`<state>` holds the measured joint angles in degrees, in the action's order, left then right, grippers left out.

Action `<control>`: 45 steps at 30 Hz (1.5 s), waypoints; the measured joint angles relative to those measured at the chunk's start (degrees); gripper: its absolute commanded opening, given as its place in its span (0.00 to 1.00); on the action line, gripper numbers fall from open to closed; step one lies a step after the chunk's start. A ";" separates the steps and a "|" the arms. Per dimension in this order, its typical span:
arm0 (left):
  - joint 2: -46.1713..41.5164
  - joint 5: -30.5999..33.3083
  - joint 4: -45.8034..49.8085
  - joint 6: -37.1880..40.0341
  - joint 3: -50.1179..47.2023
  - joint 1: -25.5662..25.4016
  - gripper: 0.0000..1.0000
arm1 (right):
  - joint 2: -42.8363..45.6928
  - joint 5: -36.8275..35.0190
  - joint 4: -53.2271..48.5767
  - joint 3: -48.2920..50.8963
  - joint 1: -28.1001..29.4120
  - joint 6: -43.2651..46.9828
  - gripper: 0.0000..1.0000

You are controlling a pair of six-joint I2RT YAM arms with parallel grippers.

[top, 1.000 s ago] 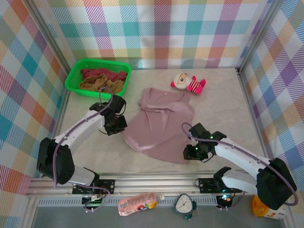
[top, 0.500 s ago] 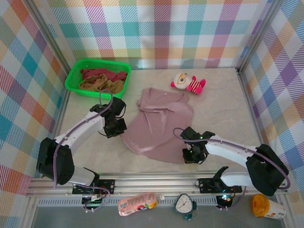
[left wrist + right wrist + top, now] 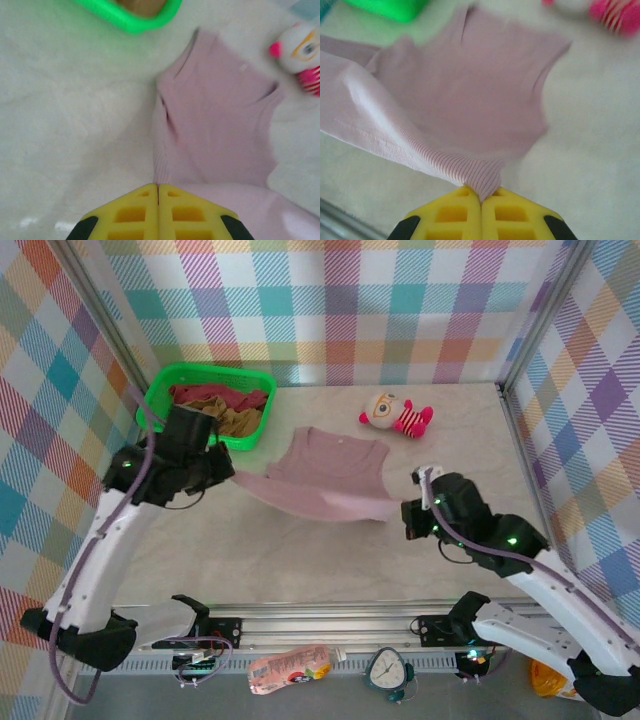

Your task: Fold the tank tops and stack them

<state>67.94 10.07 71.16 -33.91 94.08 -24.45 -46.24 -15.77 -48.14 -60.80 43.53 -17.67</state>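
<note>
The mauve-pink tank top [image 3: 335,458] has its straps end lying on the table and its hem lifted, stretched between both grippers. My left gripper [image 3: 230,472] is shut on the hem's left corner; the left wrist view has the ribbed cloth [image 3: 220,125] running out from its closed fingertips [image 3: 158,186]. My right gripper [image 3: 400,512] is shut on the right corner, with cloth [image 3: 470,100] pinched at its tips [image 3: 481,192]. The maroon tank top [image 3: 215,393] and the tan one [image 3: 240,422] lie crumpled in the green basket [image 3: 215,368].
A pink-and-white striped plush toy [image 3: 396,415] lies at the back, right of the pink top. The basket stands at the back left, close behind my left arm. Plaid walls close in the table on three sides. Bare table lies in front of the lifted hem.
My right gripper has shut on the hem's right corner. Both arms then rose and drew the hem up and back, so the flat-lying top now hangs stretched between them.
</note>
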 measured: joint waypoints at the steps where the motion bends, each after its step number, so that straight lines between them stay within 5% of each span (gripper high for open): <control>1: 0.11 0.85 0.98 0.61 3.06 0.00 0.00 | -0.74 -1.03 0.00 -2.38 -0.24 1.90 0.00; 5: 3.15 4.57 3.56 3.82 16.20 0.00 0.00 | -7.26 -1.03 1.97 -13.94 -6.91 11.02 0.00; 9: 9.01 7.69 2.38 7.58 24.48 0.13 0.00 | -16.74 6.08 5.99 -21.92 -18.95 16.17 0.00; 14: 20.76 9.11 -1.92 11.47 33.73 1.73 0.00 | -32.26 15.13 9.25 -35.28 -26.29 20.04 0.00; 23: 40.57 10.69 -5.25 18.97 58.07 4.39 0.00 | -53.42 25.49 9.29 -66.82 -30.88 21.44 0.00; 31: 38.25 9.38 -7.52 22.45 60.57 6.12 0.00 | -52.48 28.94 9.33 -70.79 -33.77 21.18 0.00; 34: 33.75 7.26 -6.60 22.05 54.16 6.12 0.00 | -47.28 30.34 9.44 -60.98 -34.27 20.59 0.00; 40: 14.16 3.34 -7.39 18.64 21.77 5.75 0.00 | -32.26 33.86 8.63 -32.35 -34.32 18.56 0.00; 45: -4.66 -2.03 -10.86 8.04 -13.03 3.37 0.00 | -19.87 34.84 6.27 -7.89 -34.21 17.42 0.00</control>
<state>63.29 8.03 60.29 -25.87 81.06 -21.08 -66.11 19.07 -41.87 -68.69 9.32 -0.25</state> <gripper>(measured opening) 0.047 0.059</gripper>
